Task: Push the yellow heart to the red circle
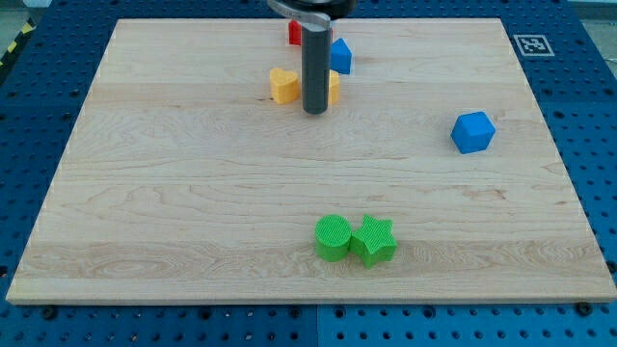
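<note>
Standing near the far edge of the wooden tabletop point(193, 193), the tool point(314, 113) was a bare dark rod with nothing to grasp or release, and it held nothing. Its lower end rested on the wood just right of the yellow heart point(284, 85), hiding most of another yellow block. The heart lay to the left of the rod and slightly toward the far edge. A small part of the red circle point(294, 32) showed beyond the heart, close to the far edge, mostly hidden behind the rod. So the circle lay almost straight past the other yellow block from the tool, with the heart off to the left, and a push of the heart toward the far edge looked likely to bring it to the circle. A blue block point(340, 56) sat just right of the rod, near the heart. Another blue block point(472, 132) lay toward the right edge. A green circle point(334, 237) and a green star point(374, 241) touched each other near the front edge.
</note>
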Robot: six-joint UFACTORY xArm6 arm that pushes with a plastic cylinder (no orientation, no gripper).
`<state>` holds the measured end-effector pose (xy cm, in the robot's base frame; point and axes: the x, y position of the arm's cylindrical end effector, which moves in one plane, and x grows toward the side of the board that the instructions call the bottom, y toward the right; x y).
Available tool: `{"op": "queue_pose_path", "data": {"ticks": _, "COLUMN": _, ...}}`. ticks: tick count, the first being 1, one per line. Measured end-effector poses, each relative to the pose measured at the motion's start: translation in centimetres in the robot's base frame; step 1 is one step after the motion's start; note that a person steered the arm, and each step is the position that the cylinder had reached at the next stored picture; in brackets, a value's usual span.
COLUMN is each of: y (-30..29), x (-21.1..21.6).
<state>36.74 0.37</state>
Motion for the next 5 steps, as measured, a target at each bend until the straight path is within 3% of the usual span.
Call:
{"op": "queue_pose_path", "data": {"ticks": 2, "y": 0.0, "x": -4.1}}
{"op": "queue_pose_path", "data": {"ticks": 5, "y": -2.6, "x": -0.1}}
